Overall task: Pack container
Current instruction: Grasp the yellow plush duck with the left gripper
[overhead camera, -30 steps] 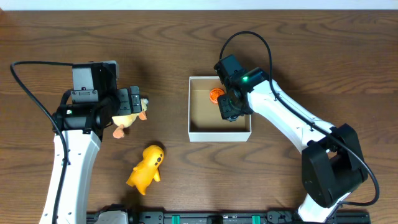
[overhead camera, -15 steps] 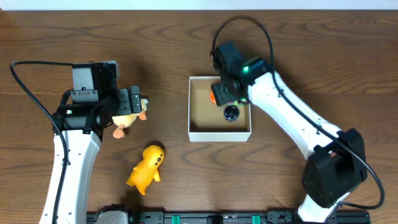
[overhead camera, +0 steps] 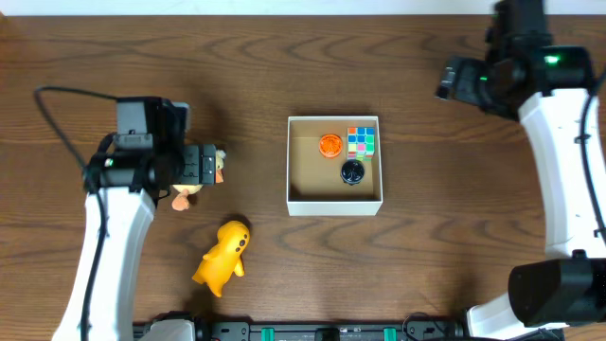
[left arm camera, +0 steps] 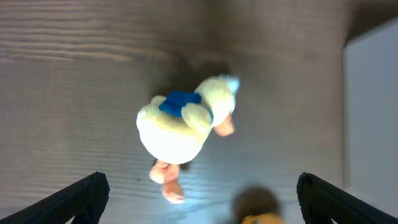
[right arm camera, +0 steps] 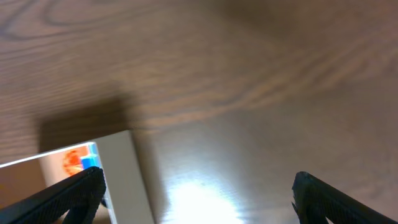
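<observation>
The container (overhead camera: 331, 205) is a square white-walled box with a brown floor at the table's middle. In it lie an orange piece (overhead camera: 330, 144), a multicoloured cube (overhead camera: 361, 141) and a black round piece (overhead camera: 352, 171). My left gripper (overhead camera: 203, 163) is open above a cream plush duck (overhead camera: 189, 186) with a blue patch (left arm camera: 183, 121); its fingers (left arm camera: 202, 182) are still well above the duck. My right gripper (overhead camera: 453, 83) is open and empty, up and to the right of the container. In the right wrist view its fingers (right arm camera: 198, 179) are over bare wood, with the container wall (right arm camera: 121, 171) at the left.
A yellow duck toy (overhead camera: 223, 256) lies on the table in front of the plush duck; its blurred top shows in the left wrist view (left arm camera: 258, 214). The container's white wall (left arm camera: 373, 93) shows at the right edge of that view.
My right arm has risen out of the container and swung to the far right. The multicoloured cube now lies uncovered in the container. My left gripper has shifted slightly over the plush duck.
</observation>
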Controlling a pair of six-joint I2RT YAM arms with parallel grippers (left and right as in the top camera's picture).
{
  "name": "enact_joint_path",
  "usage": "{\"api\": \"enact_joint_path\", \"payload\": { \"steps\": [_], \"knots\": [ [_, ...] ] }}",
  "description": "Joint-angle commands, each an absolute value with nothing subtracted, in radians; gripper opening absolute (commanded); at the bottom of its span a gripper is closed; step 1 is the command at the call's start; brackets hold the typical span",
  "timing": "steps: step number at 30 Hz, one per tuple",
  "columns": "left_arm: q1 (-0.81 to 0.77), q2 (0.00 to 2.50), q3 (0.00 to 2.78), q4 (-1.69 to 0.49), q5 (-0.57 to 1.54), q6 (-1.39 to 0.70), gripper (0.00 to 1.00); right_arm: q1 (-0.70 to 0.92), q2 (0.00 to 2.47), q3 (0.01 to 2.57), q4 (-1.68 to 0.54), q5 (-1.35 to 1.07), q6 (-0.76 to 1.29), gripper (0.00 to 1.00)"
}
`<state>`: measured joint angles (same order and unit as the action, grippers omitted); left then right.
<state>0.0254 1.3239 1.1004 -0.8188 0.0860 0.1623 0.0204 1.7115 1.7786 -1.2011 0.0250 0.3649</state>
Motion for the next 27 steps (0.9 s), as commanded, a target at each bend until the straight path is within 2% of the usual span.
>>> {"api": "enact_joint_path", "payload": {
  "steps": [1,8,13,24,27],
  "knots": [
    [0.03,1.427,1.119,-0.847,0.066,0.454,0.98,-0.018,1.713,1.771,-1.225,-0.035,0.362,0.99],
    [0.03,1.627,1.119,-0.686,0.008,0.733,0.98,-0.019,1.713,1.771,-1.269,-0.03,0.333,0.99],
    [0.03,1.714,1.119,-0.604,0.015,0.736,0.98,-0.019,1.713,1.771,-1.291,-0.02,0.332,0.99],
    [0.032,1.878,1.117,-0.639,0.015,0.743,1.0,-0.019,1.713,1.771,-1.312,0.001,0.332,0.99],
    [0.032,1.877,1.117,-0.651,0.014,0.743,0.85,-0.019,1.713,1.771,-1.309,0.001,0.332,0.99]
  ]
}}
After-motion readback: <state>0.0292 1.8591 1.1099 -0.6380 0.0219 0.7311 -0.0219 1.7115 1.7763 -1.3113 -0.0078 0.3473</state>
